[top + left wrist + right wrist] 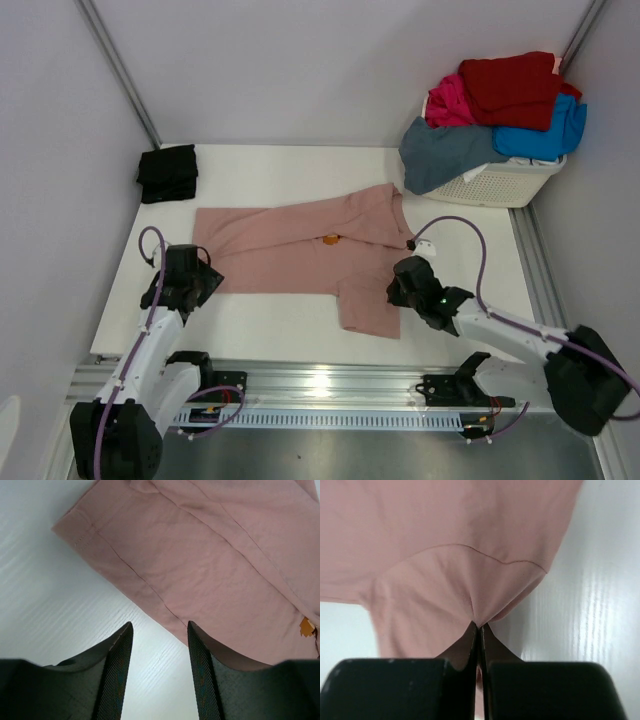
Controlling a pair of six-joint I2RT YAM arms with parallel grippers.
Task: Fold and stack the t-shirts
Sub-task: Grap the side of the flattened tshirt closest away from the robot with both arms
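Dusty-pink cotton t-shirt (300, 245) unfolded; right tool (479, 625) pinches sleeve, left tool (160, 625) released nr hem. Black folded tee (168, 172) done; coloured tees (510, 92) in white slatted basket (500, 188).

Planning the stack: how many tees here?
6: black tee folded far left, pink tee spread mid-table; red, magenta, blue, slate heaped on basket. Others may hide beneath.

The dusty-pink tee (300, 245) lies flat and partly folded between the 2 claws. Its hem corner sits just ahead of the left claw (160, 626), and a pucker of cloth below a curved seam is pinched in the right claw (479, 626). Its small orange print (331, 238) faces up. 1 folded black tee (168, 173) lies well beyond the left claw. The red tee (510, 88), magenta tee (450, 100), bright-blue tee (545, 130) and slate-blue tee (445, 155) are heaped together far beyond the right claw.
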